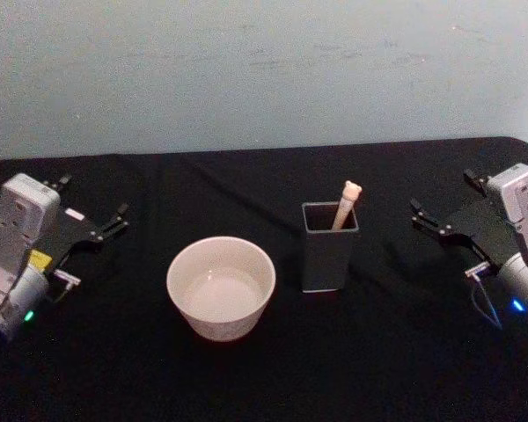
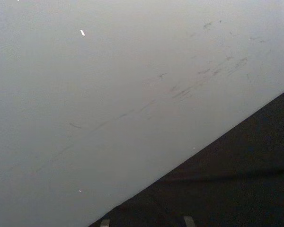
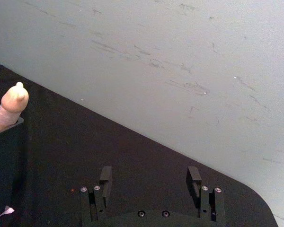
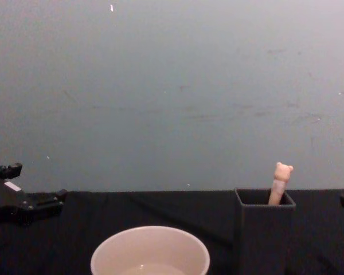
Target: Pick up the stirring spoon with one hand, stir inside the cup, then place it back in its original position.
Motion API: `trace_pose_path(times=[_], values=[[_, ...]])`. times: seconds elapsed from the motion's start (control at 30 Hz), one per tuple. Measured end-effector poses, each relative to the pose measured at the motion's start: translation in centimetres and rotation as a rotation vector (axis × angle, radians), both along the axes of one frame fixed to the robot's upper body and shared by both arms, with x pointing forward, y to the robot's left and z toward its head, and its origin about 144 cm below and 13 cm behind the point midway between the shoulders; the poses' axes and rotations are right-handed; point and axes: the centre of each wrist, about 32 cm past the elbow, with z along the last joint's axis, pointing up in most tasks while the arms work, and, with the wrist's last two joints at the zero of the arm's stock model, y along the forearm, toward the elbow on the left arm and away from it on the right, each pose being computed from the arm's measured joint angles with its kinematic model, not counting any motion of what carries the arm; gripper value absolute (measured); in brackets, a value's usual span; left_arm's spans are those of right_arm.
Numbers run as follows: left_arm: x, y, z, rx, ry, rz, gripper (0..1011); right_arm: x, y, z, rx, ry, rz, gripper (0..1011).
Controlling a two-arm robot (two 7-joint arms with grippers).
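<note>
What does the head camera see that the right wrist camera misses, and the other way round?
Head view, not the wrist's: the cup, the open left tool parked at left, the holder whole. Wrist view, not the head's: screws at its own fingers' bases. Both: the stirring spoon standing in the holder, the open right tool, the black table.

The cup [image 1: 221,287] sits on the counter [image 1: 246,185], a little left of centre and toward the near edge. The holder [image 1: 329,251] stands just to its right, slightly farther back and not touching it. The stirring spoon [image 1: 346,204] stands in the holder, leaning into its far right corner. The left pincer [image 1: 92,202] is at the counter's left edge and the right pincer [image 1: 446,195] at its right edge, both well apart from the cup and holder.
</note>
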Motion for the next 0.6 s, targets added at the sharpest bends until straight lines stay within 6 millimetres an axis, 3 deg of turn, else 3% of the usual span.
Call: trace_pose_path(times=[0.6], values=[[0.00, 0.00, 0.00, 0.000, 0.000, 0.000, 1001, 0.00, 0.00, 0.00, 0.000, 0.000, 0.000, 1002]])
